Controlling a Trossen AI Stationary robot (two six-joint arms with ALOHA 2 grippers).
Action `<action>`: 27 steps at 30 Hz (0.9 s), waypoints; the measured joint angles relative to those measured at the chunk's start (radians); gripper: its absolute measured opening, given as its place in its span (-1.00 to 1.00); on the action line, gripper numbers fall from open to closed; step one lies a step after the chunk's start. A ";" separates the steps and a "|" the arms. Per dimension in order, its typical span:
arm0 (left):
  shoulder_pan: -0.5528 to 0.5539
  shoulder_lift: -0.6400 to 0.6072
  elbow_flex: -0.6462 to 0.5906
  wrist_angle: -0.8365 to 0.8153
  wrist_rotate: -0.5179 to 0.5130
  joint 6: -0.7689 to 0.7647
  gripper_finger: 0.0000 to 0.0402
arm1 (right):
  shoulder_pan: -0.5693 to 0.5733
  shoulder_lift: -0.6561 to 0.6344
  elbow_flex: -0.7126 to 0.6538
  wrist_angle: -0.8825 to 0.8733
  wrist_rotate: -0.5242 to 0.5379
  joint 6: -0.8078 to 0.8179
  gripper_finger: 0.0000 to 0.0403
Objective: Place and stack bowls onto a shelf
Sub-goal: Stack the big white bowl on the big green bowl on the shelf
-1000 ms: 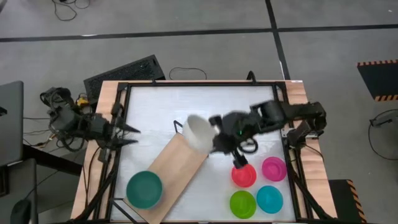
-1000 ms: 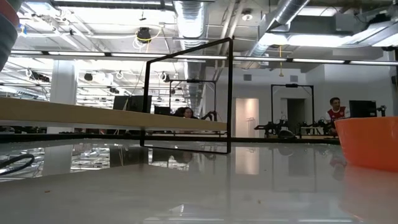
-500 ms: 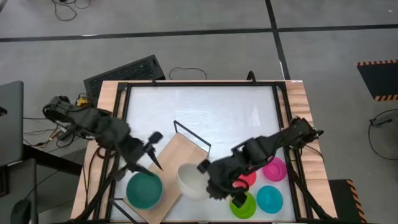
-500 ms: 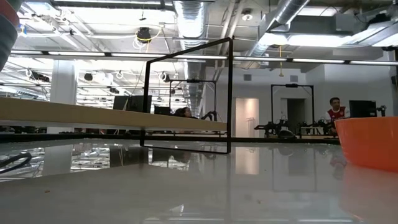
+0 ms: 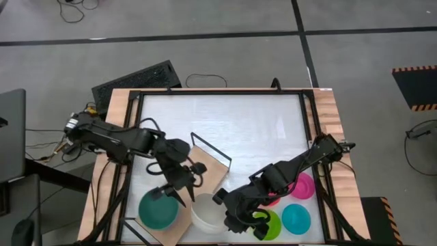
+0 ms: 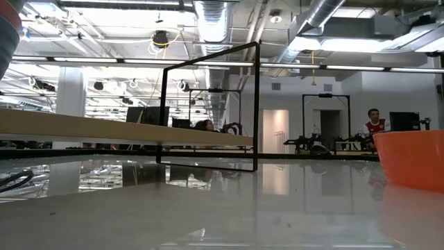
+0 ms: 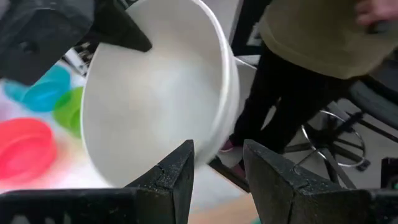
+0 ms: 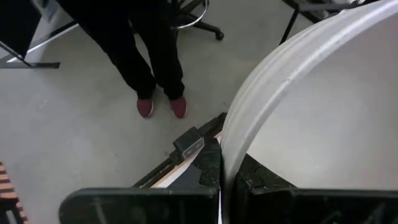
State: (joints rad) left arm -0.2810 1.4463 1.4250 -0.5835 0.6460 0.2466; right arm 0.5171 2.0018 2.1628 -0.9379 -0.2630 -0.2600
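**Gripping the white bowl at the board's near end**

Pinching the rim of the white bowl (image 5: 206,212), the right gripper (image 5: 224,203) has its two fingers (image 8: 208,163) closed tight, one on each face of the wall, as the right wrist view shows up close. The bowl is held in the air by the near end of the wooden shelf (image 5: 205,171), close to the table's front edge, and tilts in the left wrist view, where a dark fingertip of the right gripper rests on its rim. From that grip the right arm runs back and outward toward the table's right side, passing over the red bowl (image 5: 272,199) and the lime green bowl (image 5: 269,224).

Just beside the white bowl, the left gripper (image 5: 174,195) holds its fingers (image 7: 176,176) partly apart with nothing between them; they point at the white bowl's lower rim. It hangs over the board between the white bowl and the teal bowl (image 5: 158,209), which lies at the board's near left corner. The left arm stretches back to the table's left edge.

To the right of the board, on the white table (image 5: 225,116), the magenta bowl (image 5: 302,186) and the cyan bowl (image 5: 296,217) lie near the right front corner. The shelf's black wire frame (image 5: 212,149) rises at the board's far end. In the wrist views a person's dark trousers (image 8: 137,43) and red shoes show on the floor beyond the table.
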 joint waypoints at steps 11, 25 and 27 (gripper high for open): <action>0.001 0.071 0.000 0.088 0.151 -0.021 -0.47 | 0.000 0.000 0.000 0.006 0.000 -0.003 -0.88; -0.009 0.072 0.000 0.107 0.156 0.059 -0.99 | -0.020 -0.002 0.000 0.033 0.020 0.059 -0.61; -0.005 0.071 0.000 0.111 0.113 0.052 -1.00 | -0.027 -0.002 0.002 0.091 0.039 0.113 -0.46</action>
State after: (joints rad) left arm -0.2864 1.5177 1.4250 -0.4726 0.7592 0.2991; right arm 0.4899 2.0003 2.1651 -0.8472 -0.2243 -0.1467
